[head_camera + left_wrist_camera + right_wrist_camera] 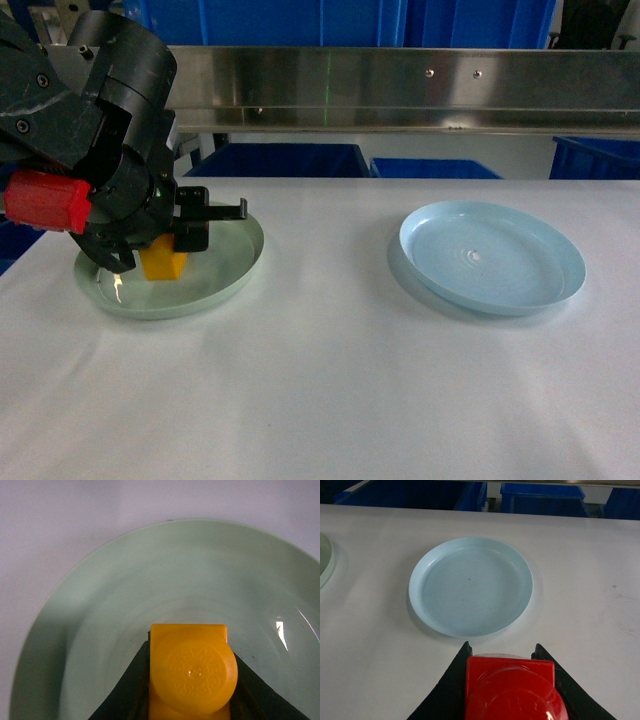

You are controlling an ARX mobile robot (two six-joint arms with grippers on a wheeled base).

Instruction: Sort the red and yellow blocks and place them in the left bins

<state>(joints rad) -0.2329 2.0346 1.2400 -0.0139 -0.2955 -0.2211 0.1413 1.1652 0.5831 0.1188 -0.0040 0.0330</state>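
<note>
A yellow block (192, 672) stands low inside the pale green plate (220, 275) on the left of the white table, and my left gripper (165, 250) is shut on it. In the left wrist view the black fingers (131, 690) press both sides of the block over the green plate (150, 580). My right gripper (510, 680) is shut on a red block (510, 692), held over the table just in front of the light blue plate (470, 585). The head view does not show the right gripper or the red block.
The light blue plate (490, 255) lies right of centre with nothing in it. The green plate's rim (324, 560) shows at the right wrist view's left edge. Blue bins (280, 160) and a steel rail (400, 90) stand behind the table. A red part (45, 200) sits on the left arm.
</note>
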